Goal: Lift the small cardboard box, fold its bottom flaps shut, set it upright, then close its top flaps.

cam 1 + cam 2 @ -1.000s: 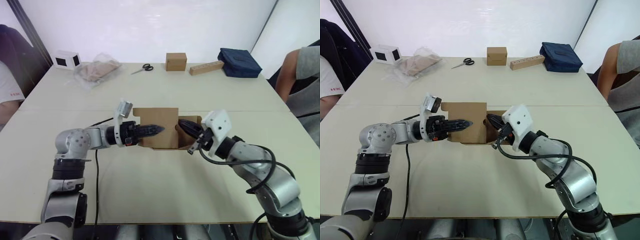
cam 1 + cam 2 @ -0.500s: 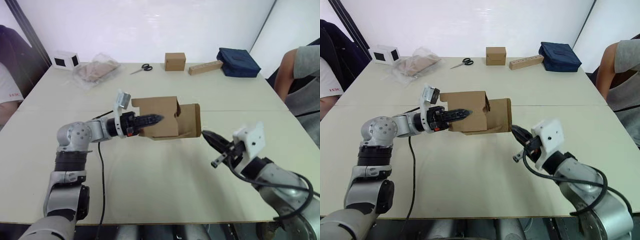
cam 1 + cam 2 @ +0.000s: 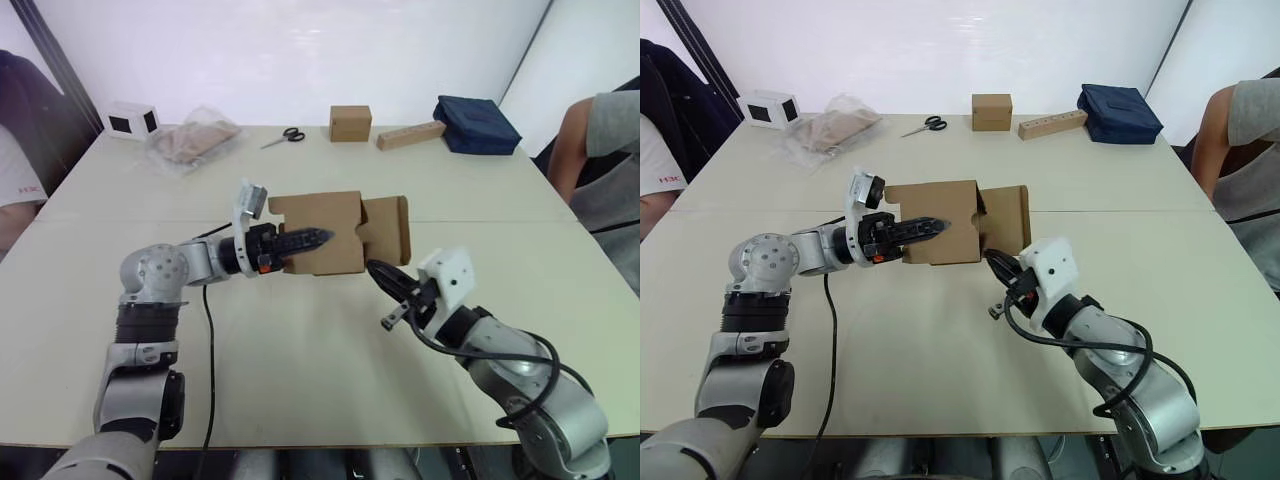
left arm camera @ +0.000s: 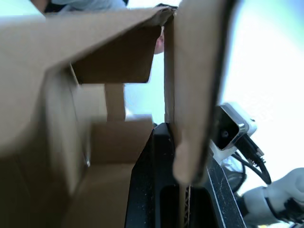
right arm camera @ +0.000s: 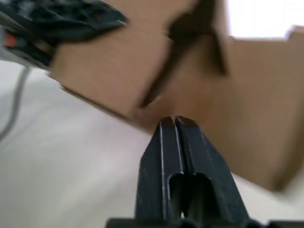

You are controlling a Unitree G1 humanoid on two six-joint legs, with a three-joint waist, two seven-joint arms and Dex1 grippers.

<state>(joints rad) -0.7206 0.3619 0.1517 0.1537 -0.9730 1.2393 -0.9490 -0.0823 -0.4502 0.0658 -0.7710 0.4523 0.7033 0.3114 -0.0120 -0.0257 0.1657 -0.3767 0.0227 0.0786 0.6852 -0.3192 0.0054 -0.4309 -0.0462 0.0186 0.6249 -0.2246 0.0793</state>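
The small cardboard box (image 3: pixel 338 212) hangs in the air above the table's middle, lying on its side with its flaps loose. My left gripper (image 3: pixel 322 237) is shut on one of its walls (image 4: pixel 199 71), one finger (image 4: pixel 159 180) inside the box. One open flap (image 3: pixel 387 226) sticks out to the right. Just below that flap is my right gripper (image 3: pixel 372 268), its fingers (image 5: pixel 173 126) shut together with nothing between them, the tips close under the cardboard (image 5: pixel 237 85).
Along the far edge stand a cube-shaped brown box (image 3: pixel 350 123), a tan block (image 3: pixel 412 135), a navy bag (image 3: pixel 478 124), scissors (image 3: pixel 285 137), a plastic bag (image 3: pixel 192 142) and a white box (image 3: pixel 133 120). People sit at the right edge (image 3: pixel 600 150) and left edge (image 3: pixel 15 180).
My left gripper has lifted the box off the table. The right gripper swung down and right, and has now come back up under the right-hand flap.
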